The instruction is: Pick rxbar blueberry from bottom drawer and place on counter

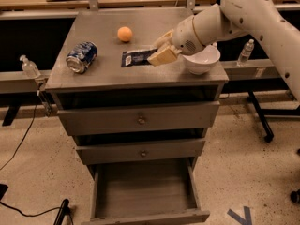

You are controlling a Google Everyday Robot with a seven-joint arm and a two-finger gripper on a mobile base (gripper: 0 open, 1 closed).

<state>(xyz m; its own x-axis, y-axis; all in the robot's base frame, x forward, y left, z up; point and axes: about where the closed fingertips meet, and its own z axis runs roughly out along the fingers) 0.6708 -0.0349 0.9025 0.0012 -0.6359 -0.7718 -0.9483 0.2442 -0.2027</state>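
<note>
- I am seeing the bar [136, 58] as a small flat packet in a dark blue-black wrapper with pale label patches, held level above the cabinet top [140, 22].
- The gripper [159, 50] is sitting low over the cabinet top, and its jaws are holding the bar's right end, with the rest of the packet sticking out to the left of them.
- One beige, blocky finger [162, 57] is overlapping the bar's end, while the other is showing just behind it.
- The white arm [243, 13] is reaching in from the upper right, its smooth rounded shell sloping down to the wrist.
- A glossy white bowl [201, 60] is sitting just right of the jaws, partly under the wrist.
- A small orange ball [124, 33] is resting behind and left of the jaws, apart from the bar.
- A dented blue can [82, 56] is lying on its side well to the left of the jaws.
- The cabinet top is looking like dull grey metal, flat and faintly scuffed.
- Far below the jaws, the bottom drawer [143, 186] is standing pulled out, a grey tray with low walls.
</note>
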